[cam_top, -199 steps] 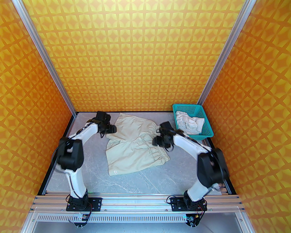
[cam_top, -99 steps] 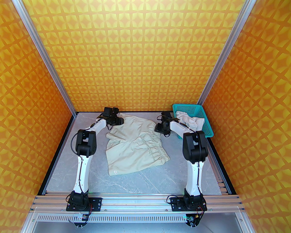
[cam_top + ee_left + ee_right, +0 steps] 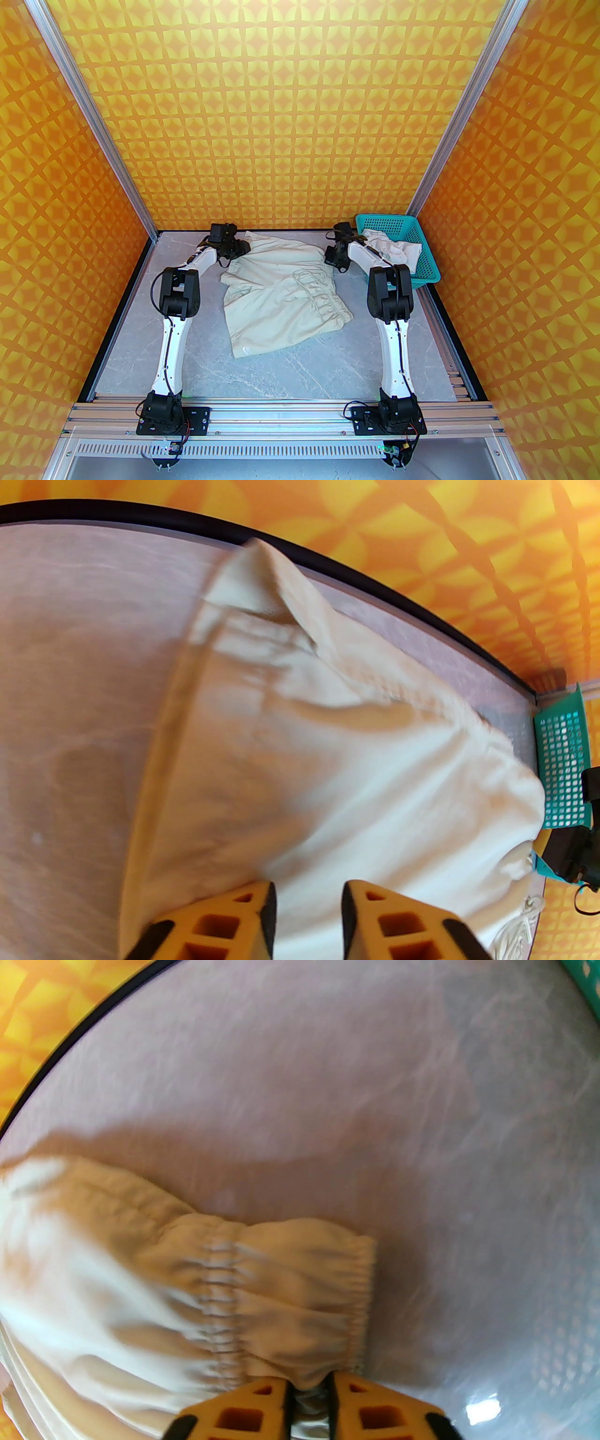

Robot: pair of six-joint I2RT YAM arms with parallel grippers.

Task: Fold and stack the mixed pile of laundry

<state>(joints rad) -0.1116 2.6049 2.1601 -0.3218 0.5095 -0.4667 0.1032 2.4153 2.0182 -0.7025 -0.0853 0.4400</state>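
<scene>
Over the last second both arms left their elbows-out crouch. The left arm (image 3: 171,328) and right arm (image 3: 396,328) now reach straight toward the far edge of the table (image 3: 328,365). The left fingers (image 3: 243,902) went from the left edge of the beige-cream piece (image 3: 281,304) to its far left corner and drew closer together. The right fingers (image 3: 262,1396) travelled along the gathered band (image 3: 290,1288) to its far end and narrowed onto it, cloth bunched between them. The piece has crept away from me, and its drawstring (image 3: 307,281) has come into sight.
</scene>
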